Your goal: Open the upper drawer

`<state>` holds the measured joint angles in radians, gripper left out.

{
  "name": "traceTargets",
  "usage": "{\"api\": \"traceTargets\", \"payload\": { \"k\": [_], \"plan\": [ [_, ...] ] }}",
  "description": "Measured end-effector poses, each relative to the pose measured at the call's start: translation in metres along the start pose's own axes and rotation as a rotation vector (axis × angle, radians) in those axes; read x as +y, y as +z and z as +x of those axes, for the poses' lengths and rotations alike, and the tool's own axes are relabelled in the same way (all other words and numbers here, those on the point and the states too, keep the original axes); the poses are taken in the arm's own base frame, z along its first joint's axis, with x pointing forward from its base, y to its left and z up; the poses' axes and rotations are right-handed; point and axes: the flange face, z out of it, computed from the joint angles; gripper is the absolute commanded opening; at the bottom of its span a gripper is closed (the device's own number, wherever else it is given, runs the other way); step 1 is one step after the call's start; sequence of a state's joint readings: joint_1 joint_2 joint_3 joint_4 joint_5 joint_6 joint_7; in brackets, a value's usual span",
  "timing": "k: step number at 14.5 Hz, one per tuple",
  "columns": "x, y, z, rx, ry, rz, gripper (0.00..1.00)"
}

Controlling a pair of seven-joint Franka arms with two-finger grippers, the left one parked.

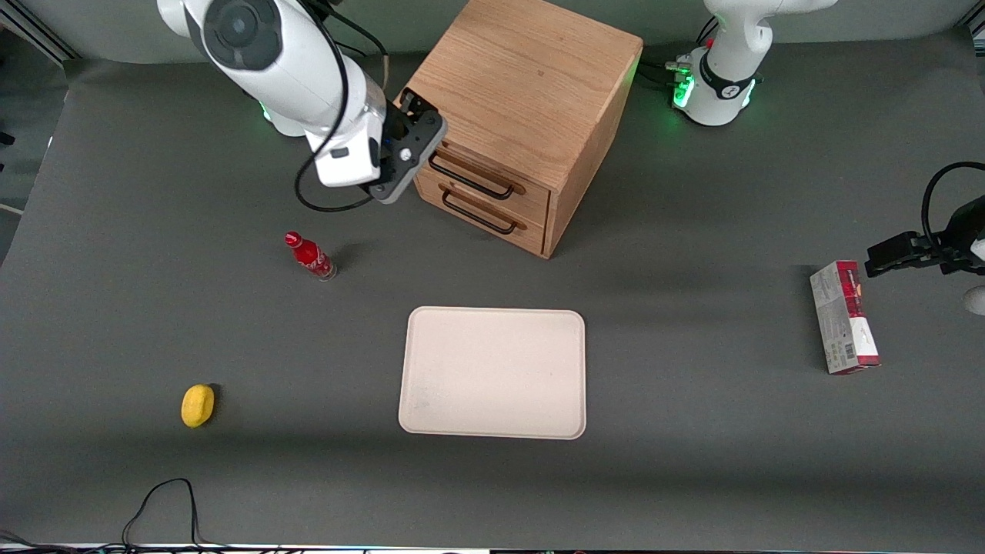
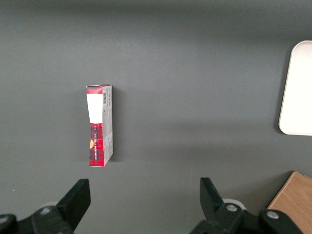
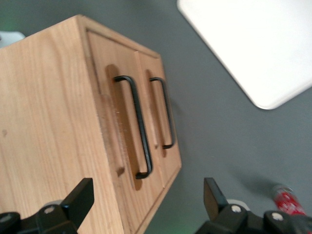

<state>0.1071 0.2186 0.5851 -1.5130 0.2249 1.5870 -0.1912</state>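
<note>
Oak cabinet [image 1: 531, 85]: upper drawer [image 1: 481, 178] apparently flush and closed, black handle [image 3: 136, 127] untouched. Gripper [image 1: 419, 127] hovers just before it, fingers [image 3: 80, 200] spread wide, empty.

A matte dark grey tabletop [image 1: 692, 477] fills nearly the whole front view, its cloth-like surface smooth and evenly lit. Soft, broad shadow bands cross it in the middle and lower parts of the frame. Along the top edge runs a paler grey-green backdrop [image 1: 115, 31], and a grey metal rail [image 1: 35, 35] cuts the upper left corner. 1 piece of furniture, a light oak cabinet [image 1: 531, 85], stands at upper centre. A black cable [image 1: 161, 508] loops onto the tabletop at lower left.
</note>
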Motion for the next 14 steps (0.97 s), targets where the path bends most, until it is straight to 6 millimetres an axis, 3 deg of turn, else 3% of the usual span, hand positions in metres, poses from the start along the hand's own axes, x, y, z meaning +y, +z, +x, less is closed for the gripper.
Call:
{"api": "traceTargets", "payload": {
  "k": [7,12,14],
  "plan": [
    [0.007,0.098,0.022,-0.053,-0.090,0.066,1.00],
    [0.016,0.139,0.018,-0.051,-0.088,0.051,1.00],
    [0.020,0.146,0.017,-0.034,-0.089,0.036,1.00]
  ]
}}
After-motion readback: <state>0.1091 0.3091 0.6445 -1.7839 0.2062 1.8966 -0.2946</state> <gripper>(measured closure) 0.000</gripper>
